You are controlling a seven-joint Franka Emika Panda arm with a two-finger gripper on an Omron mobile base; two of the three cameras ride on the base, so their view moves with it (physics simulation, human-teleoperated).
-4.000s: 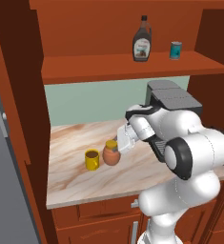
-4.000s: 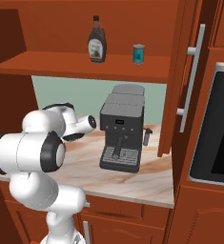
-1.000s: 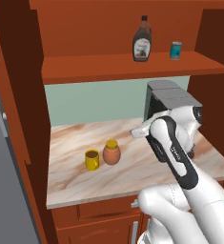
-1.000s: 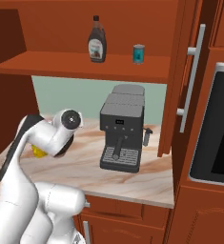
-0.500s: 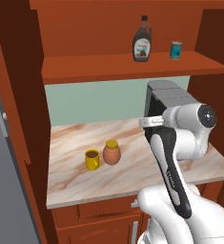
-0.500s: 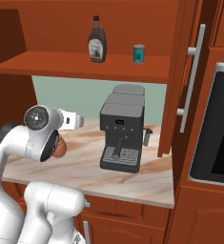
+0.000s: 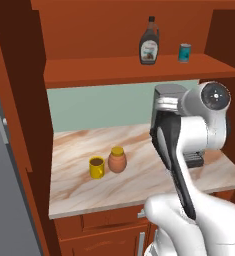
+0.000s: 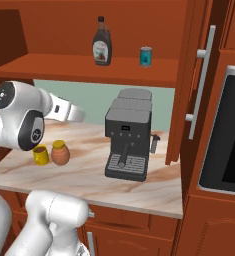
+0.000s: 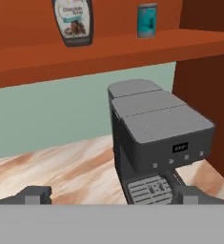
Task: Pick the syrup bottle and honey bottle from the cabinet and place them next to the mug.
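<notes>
1. The tall dark brown syrup bottle (image 7: 149, 47) with a narrow neck, dark cap and white label stands upright on the open shelf of the reddish-brown wooden wall cabinet (image 7: 114, 72); it also shows at the top of the hand view (image 9: 74, 21) and in the right base view (image 8: 102, 47).
2. A small teal can (image 7: 185, 52) stands upright on the same shelf, near the syrup bottle and apart from it, on the side nearer the cabinet's inner wall.
3. The squat rounded orange-brown honey bottle (image 7: 117, 160) with a yellow lid stands upright on the marbled beige tabletop (image 7: 79, 187), just beside the small yellow mug (image 7: 96, 167).
4. The mug, dark inside, sits upright; from the right base view it lies partly behind the robot's white arm (image 8: 40, 155), with the honey bottle (image 8: 60, 153) next to it.
5. A dark grey boxy coffee machine (image 8: 128, 140) stands on the tabletop below the shelf, well apart from the mug and honey bottle.
6. The hand (image 9: 111, 196) points toward the coffee machine (image 9: 156, 138), its two dark fingertips (image 9: 35, 195) spread wide apart with nothing between them.
7. The hand hangs above the tabletop and at about the shelf level, touching none of the things.
</notes>
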